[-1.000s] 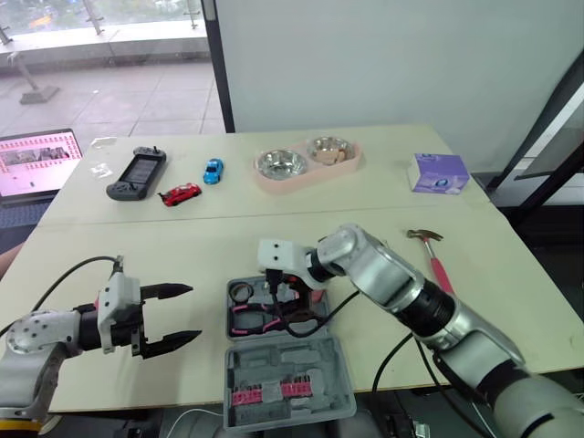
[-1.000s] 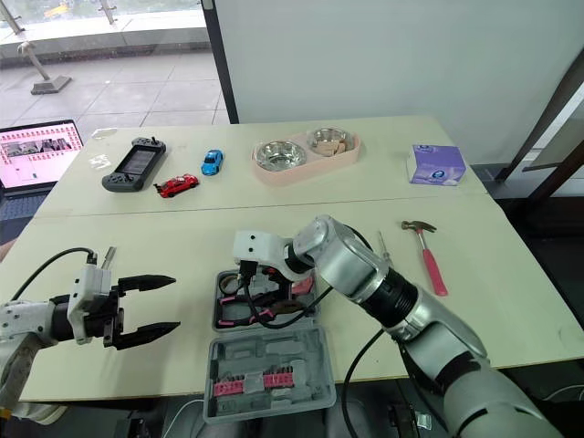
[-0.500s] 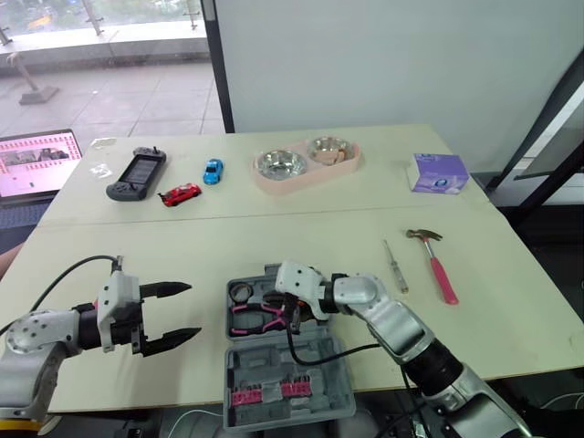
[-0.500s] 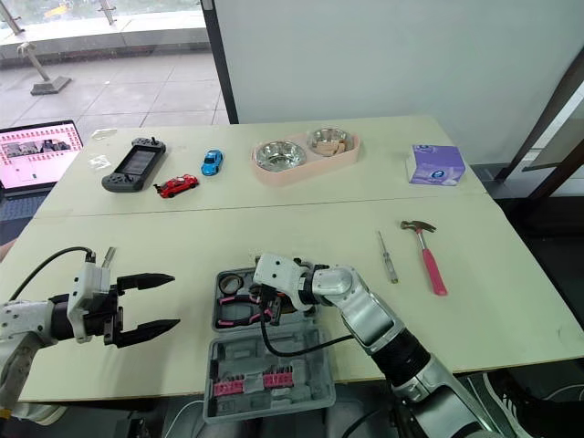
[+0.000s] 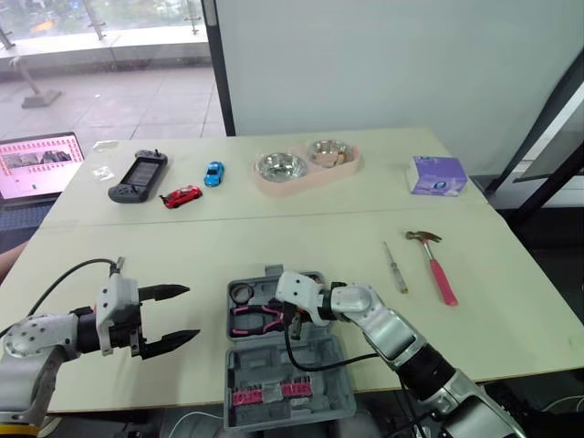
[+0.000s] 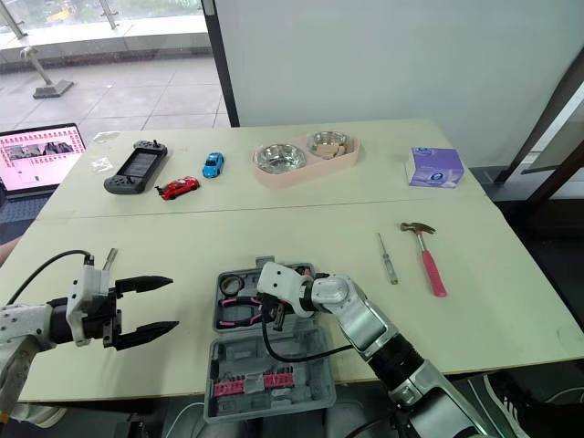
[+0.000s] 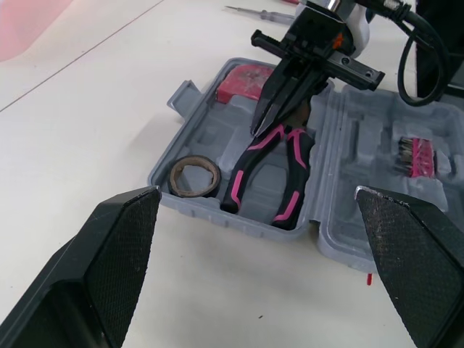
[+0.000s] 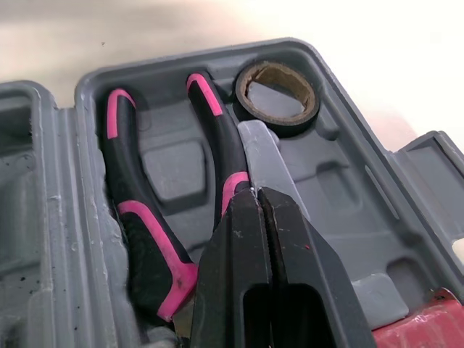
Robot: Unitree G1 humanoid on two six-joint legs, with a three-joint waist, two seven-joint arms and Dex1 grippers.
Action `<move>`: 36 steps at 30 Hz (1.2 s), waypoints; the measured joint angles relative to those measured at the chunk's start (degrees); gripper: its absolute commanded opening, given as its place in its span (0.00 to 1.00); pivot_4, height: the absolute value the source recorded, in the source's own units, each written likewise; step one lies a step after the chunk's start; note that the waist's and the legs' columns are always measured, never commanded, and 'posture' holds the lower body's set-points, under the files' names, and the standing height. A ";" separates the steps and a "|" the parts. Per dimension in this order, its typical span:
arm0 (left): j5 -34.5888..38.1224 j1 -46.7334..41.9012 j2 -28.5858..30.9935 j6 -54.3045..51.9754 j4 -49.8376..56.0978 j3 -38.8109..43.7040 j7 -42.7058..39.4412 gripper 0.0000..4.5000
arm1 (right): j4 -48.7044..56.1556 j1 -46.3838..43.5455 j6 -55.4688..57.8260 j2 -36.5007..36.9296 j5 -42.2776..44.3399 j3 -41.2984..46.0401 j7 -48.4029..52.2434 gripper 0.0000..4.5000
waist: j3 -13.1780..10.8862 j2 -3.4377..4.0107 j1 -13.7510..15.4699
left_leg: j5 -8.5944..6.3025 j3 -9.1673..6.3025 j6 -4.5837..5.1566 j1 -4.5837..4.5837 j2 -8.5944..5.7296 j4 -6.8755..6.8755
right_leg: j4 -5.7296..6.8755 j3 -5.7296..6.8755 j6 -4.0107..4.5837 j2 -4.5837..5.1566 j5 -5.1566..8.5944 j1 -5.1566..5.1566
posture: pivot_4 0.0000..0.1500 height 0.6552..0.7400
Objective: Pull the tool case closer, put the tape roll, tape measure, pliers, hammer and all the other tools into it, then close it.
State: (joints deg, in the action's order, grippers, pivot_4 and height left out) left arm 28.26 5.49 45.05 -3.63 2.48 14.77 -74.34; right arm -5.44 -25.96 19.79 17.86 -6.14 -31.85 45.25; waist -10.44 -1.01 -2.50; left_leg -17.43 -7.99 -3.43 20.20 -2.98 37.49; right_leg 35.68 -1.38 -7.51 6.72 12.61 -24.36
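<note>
The grey tool case (image 5: 274, 365) lies open near the table's front edge. Its tray holds a tape roll (image 5: 241, 293), pink-and-black pliers (image 5: 255, 318) and a red tape measure (image 7: 246, 78). My right gripper (image 8: 255, 199) is shut, with nothing between its fingers, and its tip rests down beside one of the pliers' handles inside the tray. My left gripper (image 5: 187, 313) is open above the table, left of the case and apart from it. A pink-handled hammer (image 5: 438, 267) and a thin screwdriver (image 5: 395, 267) lie on the table to the right.
Pink bits (image 5: 269, 392) sit in the case lid. At the back stand a pink double bowl (image 5: 307, 162), a purple box (image 5: 439, 174), a game controller (image 5: 138, 174), red (image 5: 181, 195) and blue (image 5: 213, 172) toy cars, and a laptop (image 5: 36, 160).
My right gripper has shut and its arm has dropped low over the case, uncovering the hammer and screwdriver. The left arm has stayed put.
</note>
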 measured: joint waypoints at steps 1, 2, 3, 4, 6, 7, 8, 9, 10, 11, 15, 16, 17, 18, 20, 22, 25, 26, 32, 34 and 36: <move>0.00 0.14 0.00 0.01 0.00 0.00 0.03 1.00 | 0.00 -0.11 0.20 0.07 -0.61 -0.47 -0.14 0.01 | 0.19 -0.01 0.00 | 0.00 0.01 0.00 -0.12 0.01 -0.18 | -0.13 0.00 0.00 0.00 0.00 0.10 | 1.00 0.95; 0.00 0.48 0.00 0.01 0.00 0.00 0.05 1.00 | -0.02 -0.31 0.42 0.18 -1.71 -1.24 -0.48 0.01 | 0.61 0.00 0.00 | 0.00 0.01 0.00 -0.23 0.02 -0.33 | -0.25 0.00 0.00 0.00 0.00 0.19 | 1.00 0.95; 0.00 0.51 0.00 0.03 0.00 0.01 0.06 1.00 | -0.08 -0.32 0.64 0.21 -2.29 -1.60 -0.62 0.01 | 0.91 0.00 0.08 | 0.00 0.00 0.00 -0.35 0.03 -0.37 | -0.26 0.00 -0.01 -0.01 0.02 0.32 | 1.00 0.95; 0.00 0.51 0.00 0.03 0.00 0.02 0.09 1.00 | -0.29 -0.32 0.65 0.21 -2.78 -1.99 -0.92 0.01 | 1.06 0.02 0.13 | 0.00 0.00 0.00 -0.57 0.03 -0.45 | -0.35 0.01 -0.03 0.00 0.03 0.56 | 1.00 0.95; 0.00 0.54 0.01 0.08 0.00 0.05 0.13 1.00 | -0.72 -0.09 0.64 0.20 -3.36 -2.66 -1.37 0.01 | 1.43 0.24 0.13 | -0.05 -0.01 0.09 -0.92 0.03 -0.51 | -0.50 0.01 -0.07 0.00 0.26 1.01 | 1.00 0.95; 0.00 0.56 0.01 0.08 0.00 0.12 0.16 1.00 | -0.90 0.01 0.58 0.20 -3.74 -3.07 -1.61 0.01 | 1.66 0.28 0.14 | -0.08 -0.01 0.13 -1.00 0.02 -0.50 | -0.51 0.01 -0.08 0.00 0.32 1.11 | 1.00 0.95; 0.00 0.59 0.01 0.08 0.00 0.16 0.18 1.00 | -1.16 0.01 0.49 0.20 -3.88 -3.35 -1.81 0.01 | 1.89 0.25 0.15 | -0.12 -0.02 0.20 -1.07 0.02 -0.50 | -0.52 0.01 -0.10 0.00 0.35 1.20 | 1.00 0.95; 0.00 0.64 0.01 0.08 0.00 0.17 0.18 1.00 | -1.51 0.01 0.33 0.19 -3.92 -3.51 -1.95 0.01 | 2.08 0.23 0.18 | -0.14 -0.04 0.22 -1.13 0.02 -0.50 | -0.54 0.01 -0.10 0.00 0.36 1.26 | 1.00 0.95; 0.00 0.68 0.01 0.08 0.00 0.18 0.19 1.00 | -1.70 0.01 0.28 0.19 -4.03 -3.65 -2.03 0.01 | 2.23 0.25 0.20 | -0.15 -0.04 0.24 -1.17 0.02 -0.50 | -0.55 0.00 -0.12 0.00 0.38 1.31 | 1.00 0.95; 0.00 0.69 0.02 0.08 0.00 0.19 0.19 1.00 | -1.78 0.01 0.28 0.19 -4.15 -3.71 -2.05 0.01 | 2.28 0.27 0.23 | -0.16 -0.04 0.25 -1.27 0.01 -0.50 | -0.55 0.00 -0.13 0.01 0.39 1.40 | 1.00 0.95; 0.00 0.78 0.04 0.08 0.00 0.30 0.20 1.00 | -2.48 -0.02 0.28 0.11 -4.41 -4.10 -2.04 0.01 | 2.48 0.37 0.37 | -0.40 -0.06 0.63 -1.87 0.01 -0.53 | -0.55 0.00 -0.29 0.02 0.94 1.96 | 1.00 0.95; 0.00 0.80 0.05 0.08 0.00 0.41 0.20 1.00 | -2.50 -0.02 0.28 0.11 -4.42 -4.14 -2.04 0.01 | 2.53 0.39 0.37 | -0.41 -0.07 0.64 -1.87 0.01 -0.53 | -0.55 0.00 -0.28 0.02 0.95 1.96 | 1.00 0.95; 0.00 0.81 0.08 0.08 0.00 0.61 0.19 1.00 | -2.50 -0.02 0.28 0.07 -4.47 -4.15 -2.04 0.01 | 2.55 0.40 0.37 | -0.41 -0.08 0.64 -1.87 0.01 -0.53 | -0.55 0.01 -0.28 0.02 0.95 1.96 | 1.00 0.95; 0.00 0.81 0.12 0.08 0.00 0.65 0.18 1.00 | -2.50 -0.02 0.28 0.05 -4.50 -4.15 -2.05 0.01 | 2.55 0.40 0.37 | -0.41 -0.09 0.64 -1.87 0.01 -0.53 | -0.55 0.01 -0.28 0.02 0.95 1.95 | 1.00 0.95; 0.00 0.81 0.34 0.08 0.00 0.66 0.13 1.00 | -2.53 -0.01 -0.11 -0.01 -4.52 -4.06 -2.05 0.01 | 2.55 0.40 0.37 | -0.41 -0.09 0.64 -1.87 0.01 -0.53 | -0.55 0.01 -0.28 0.02 0.95 1.94 | 1.00 0.95; 0.00 0.80 0.39 0.08 -0.01 0.69 0.06 1.00 | -3.09 0.54 -2.51 -0.10 -4.35 -3.29 -2.16 0.01 | 2.52 0.40 0.35 | -0.41 -0.09 0.64 -1.81 0.01 -0.53 | -0.55 0.01 -0.28 0.02 0.95 1.88 | 1.00 0.95; 0.00 0.89 0.40 0.11 -0.11 0.71 -0.19 1.00 | -3.04 3.12 -8.15 -0.16 -2.27 0.19 -2.88 0.01 | 2.26 0.36 0.39 | -0.43 -0.10 0.61 -1.58 0.01 -0.53 | -0.54 0.00 -0.27 0.02 0.93 1.67 | 1.00 0.95; 0.00 0.88 0.40 0.14 -0.12 0.71 -0.26 1.00 | -2.56 3.85 -9.52 0.07 -1.47 0.97 -2.48 0.01 | 2.10 0.32 0.37 | -0.43 -0.10 0.61 -1.42 0.00 -0.52 | -0.54 0.00 -0.22 0.03 0.89 1.53 | 1.00 0.95; -0.01 0.64 0.39 0.26 -0.21 0.71 -0.41 1.00 | 3.42 7.46 -14.44 3.55 3.05 1.15 5.77 0.01 | 1.50 0.42 -0.03 | -0.42 -0.08 0.59 -0.62 0.01 -0.56 | -0.44 0.01 -0.21 0.01 0.61 0.59 | 1.00 0.95; 0.00 0.42 0.40 0.31 -0.21 0.71 -0.41 1.00 | 2.69 7.54 -15.11 3.79 2.45 0.77 6.41 0.01 | 1.35 0.39 -0.04 | -0.42 -0.04 0.59 -0.61 0.01 -0.55 | -0.47 0.00 -0.21 0.01 0.61 0.60 | 1.00 0.95; 0.00 0.60 0.39 0.30 -0.21 0.71 -0.41 1.00 | 0.82 7.47 -15.22 3.45 1.73 0.80 5.67 0.01 | 1.18 0.36 0.06 | -0.42 -0.03 0.59 -0.61 0.01 -0.54 | -0.48 0.00 -0.19 0.01 0.62 0.61 | 1.00 0.95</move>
State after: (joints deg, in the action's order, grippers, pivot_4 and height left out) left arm 28.26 6.09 45.44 -3.33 2.27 15.48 -74.75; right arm -4.62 -18.49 4.58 21.31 -4.41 -31.05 50.93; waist -9.26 -0.65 -2.44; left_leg -17.86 -8.02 -2.84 19.59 -2.97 36.95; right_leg 35.20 -1.38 -7.70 6.73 13.22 -23.75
